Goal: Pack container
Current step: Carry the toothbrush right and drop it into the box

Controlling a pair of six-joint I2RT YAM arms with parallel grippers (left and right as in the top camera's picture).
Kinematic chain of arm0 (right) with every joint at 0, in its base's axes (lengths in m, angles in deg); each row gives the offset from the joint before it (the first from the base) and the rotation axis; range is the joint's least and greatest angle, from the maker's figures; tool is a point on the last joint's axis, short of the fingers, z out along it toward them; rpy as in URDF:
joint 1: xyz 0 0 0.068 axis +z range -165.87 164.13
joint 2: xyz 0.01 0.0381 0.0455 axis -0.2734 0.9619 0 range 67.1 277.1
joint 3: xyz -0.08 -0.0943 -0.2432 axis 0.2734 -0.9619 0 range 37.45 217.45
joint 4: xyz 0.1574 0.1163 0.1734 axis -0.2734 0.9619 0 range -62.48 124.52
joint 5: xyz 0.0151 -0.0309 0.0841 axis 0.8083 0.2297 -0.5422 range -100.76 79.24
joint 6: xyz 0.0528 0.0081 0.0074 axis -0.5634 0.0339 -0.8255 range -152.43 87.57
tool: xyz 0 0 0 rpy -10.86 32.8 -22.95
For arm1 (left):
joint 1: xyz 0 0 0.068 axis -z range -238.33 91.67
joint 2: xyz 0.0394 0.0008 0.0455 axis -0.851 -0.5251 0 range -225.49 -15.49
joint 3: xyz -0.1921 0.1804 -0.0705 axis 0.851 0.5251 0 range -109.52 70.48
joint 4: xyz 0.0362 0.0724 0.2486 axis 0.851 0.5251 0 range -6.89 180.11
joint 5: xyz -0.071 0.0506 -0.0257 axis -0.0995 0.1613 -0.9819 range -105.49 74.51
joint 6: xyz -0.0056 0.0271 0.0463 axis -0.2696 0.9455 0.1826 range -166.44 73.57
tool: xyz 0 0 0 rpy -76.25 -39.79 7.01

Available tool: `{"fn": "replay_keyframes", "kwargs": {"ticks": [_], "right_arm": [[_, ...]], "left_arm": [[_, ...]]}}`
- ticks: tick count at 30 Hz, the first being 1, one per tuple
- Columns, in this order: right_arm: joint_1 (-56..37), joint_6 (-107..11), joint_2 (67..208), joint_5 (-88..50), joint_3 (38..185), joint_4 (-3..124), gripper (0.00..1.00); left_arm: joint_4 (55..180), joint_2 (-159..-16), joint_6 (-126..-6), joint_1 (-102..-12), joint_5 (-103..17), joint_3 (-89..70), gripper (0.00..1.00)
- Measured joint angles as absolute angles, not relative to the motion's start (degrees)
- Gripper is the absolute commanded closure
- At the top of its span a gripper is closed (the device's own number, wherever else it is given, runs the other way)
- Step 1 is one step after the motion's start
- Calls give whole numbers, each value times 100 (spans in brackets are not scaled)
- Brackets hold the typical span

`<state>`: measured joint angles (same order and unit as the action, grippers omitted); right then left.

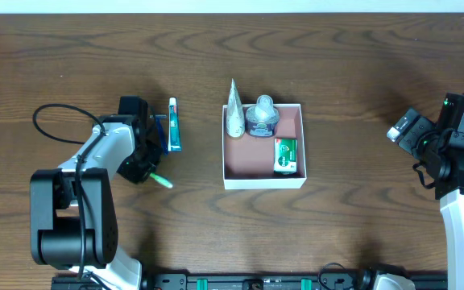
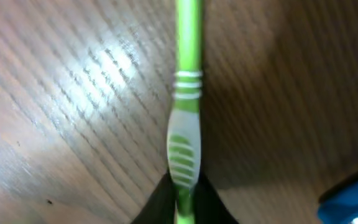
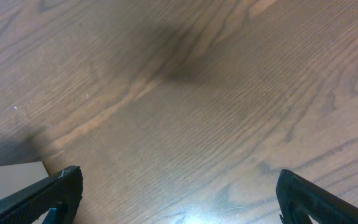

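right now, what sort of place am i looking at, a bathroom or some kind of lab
Probably a robot test bench, not a bathroom. A left arm and a right arm rise from a black rail at the edge of a wooden table, and toiletries sit staged in a white container.

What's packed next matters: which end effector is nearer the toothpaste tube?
Left. The left end effector, holding a toothbrush, sits right beside the toothpaste tube; the right end effector is far beyond the container.
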<state>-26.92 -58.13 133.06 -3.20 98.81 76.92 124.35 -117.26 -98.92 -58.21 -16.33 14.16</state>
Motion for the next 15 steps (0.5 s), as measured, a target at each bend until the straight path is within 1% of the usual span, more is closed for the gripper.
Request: {"fn": "replay_keyframes", "kwargs": {"ticks": [7, 12, 15], "right_arm": [[-2692, -5813, 13306, -320, 9881, 7695, 1], [-2692, -5813, 13306, -320, 9881, 7695, 1], [-2692, -5813, 13306, -323, 9881, 7695, 1]], "left_arm": [[12574, -11726, -9560, -5823, -1604, 1416, 94], [12946, -11693, -9058, -5823, -1589, 1414, 94], [13132, -11405, -8631, -5823, -1633, 1414, 94]]}}
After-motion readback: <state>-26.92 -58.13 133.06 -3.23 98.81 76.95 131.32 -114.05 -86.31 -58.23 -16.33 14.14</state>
